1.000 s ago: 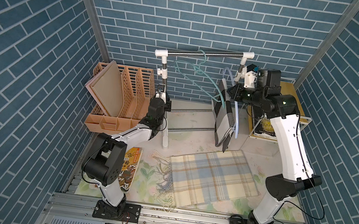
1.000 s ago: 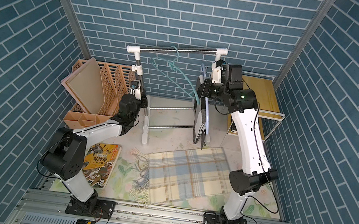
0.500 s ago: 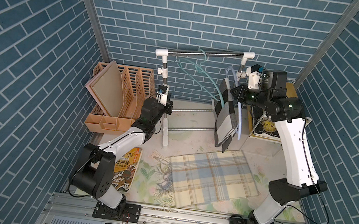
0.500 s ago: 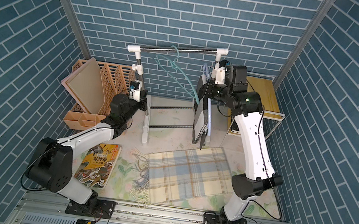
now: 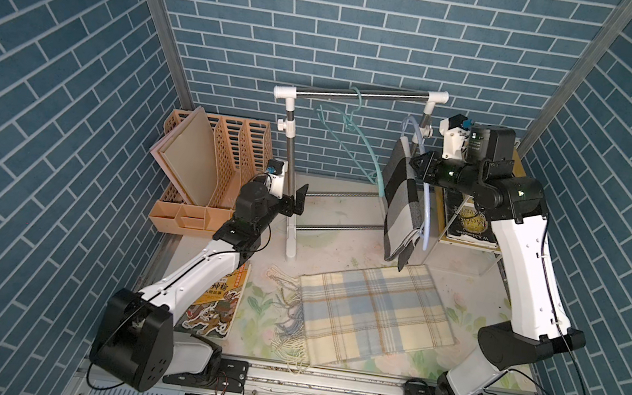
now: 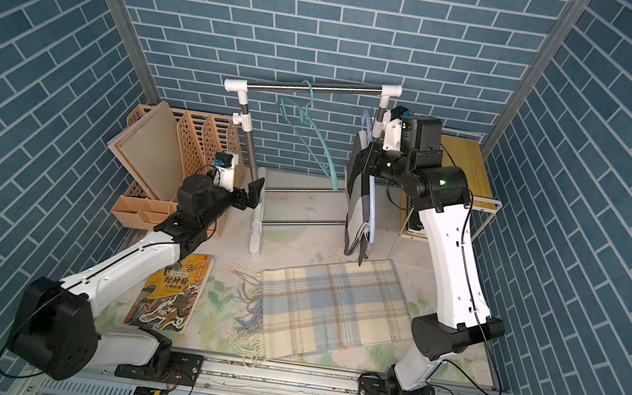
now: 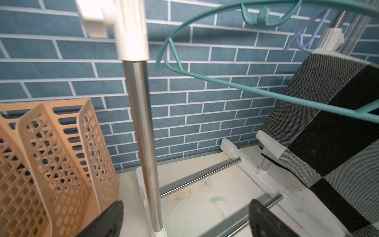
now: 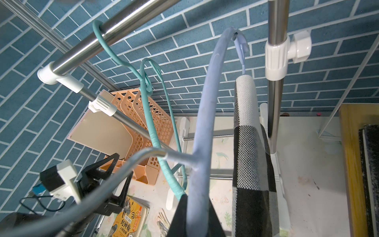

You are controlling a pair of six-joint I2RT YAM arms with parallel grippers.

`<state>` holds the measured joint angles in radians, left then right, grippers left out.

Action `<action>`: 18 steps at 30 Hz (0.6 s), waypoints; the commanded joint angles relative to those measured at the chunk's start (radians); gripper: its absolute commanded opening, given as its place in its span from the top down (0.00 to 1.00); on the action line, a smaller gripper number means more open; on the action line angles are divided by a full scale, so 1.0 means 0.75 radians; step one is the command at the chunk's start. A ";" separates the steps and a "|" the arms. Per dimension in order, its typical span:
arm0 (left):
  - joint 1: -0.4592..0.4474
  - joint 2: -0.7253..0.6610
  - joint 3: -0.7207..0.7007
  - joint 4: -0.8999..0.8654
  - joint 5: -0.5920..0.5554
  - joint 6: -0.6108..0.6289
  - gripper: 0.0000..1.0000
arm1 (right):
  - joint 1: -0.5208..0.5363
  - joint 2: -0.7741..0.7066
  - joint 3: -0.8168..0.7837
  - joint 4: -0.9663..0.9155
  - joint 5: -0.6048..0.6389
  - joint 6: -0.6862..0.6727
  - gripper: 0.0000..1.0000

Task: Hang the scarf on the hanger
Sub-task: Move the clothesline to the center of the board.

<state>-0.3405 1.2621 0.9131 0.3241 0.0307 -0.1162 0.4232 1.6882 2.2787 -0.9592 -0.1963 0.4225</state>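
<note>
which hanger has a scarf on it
The pale blue hanger in the right gripper, draped with the black-and-grey checked scarf; the teal hanger on the rail is bare.

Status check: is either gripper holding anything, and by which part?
Right gripper clamps the blue hanger by its curved shoulder, near the hook stem; checked scarf drapes on it. Left gripper open, empty.

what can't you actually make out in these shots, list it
- Right pincer on the pale blue plastic hanger: right wrist view, fingertips partly hidden behind the hanger.
- Hanger's grey metal hook: same view, blurred, tip runs off frame.
- Dark hardback book: top view, right arm covers part.
- Illustrated yellow book: top view, left arm hides its upper corner.
</note>
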 commanded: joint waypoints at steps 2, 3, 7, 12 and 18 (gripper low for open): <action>-0.144 -0.056 -0.008 -0.322 -0.074 -0.155 0.01 | -0.006 -0.049 0.017 0.127 0.010 -0.025 1.00; -0.183 -0.037 0.005 -0.381 -0.072 -0.139 0.01 | -0.006 -0.045 0.016 0.127 0.010 -0.025 1.00; -0.271 0.124 0.081 -0.526 -0.053 0.057 0.03 | -0.006 -0.033 0.017 0.129 0.010 -0.029 1.00; -0.276 0.391 0.180 -0.556 -0.039 0.353 0.07 | -0.006 -0.032 0.019 0.128 0.007 -0.028 1.00; -0.313 0.714 0.478 -0.608 -0.029 0.668 0.09 | -0.006 -0.032 0.010 0.128 0.002 -0.025 1.00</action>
<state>-0.5552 1.7294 1.1526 -0.0956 0.0029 0.2070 0.4232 1.6886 2.2757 -0.9646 -0.1955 0.4225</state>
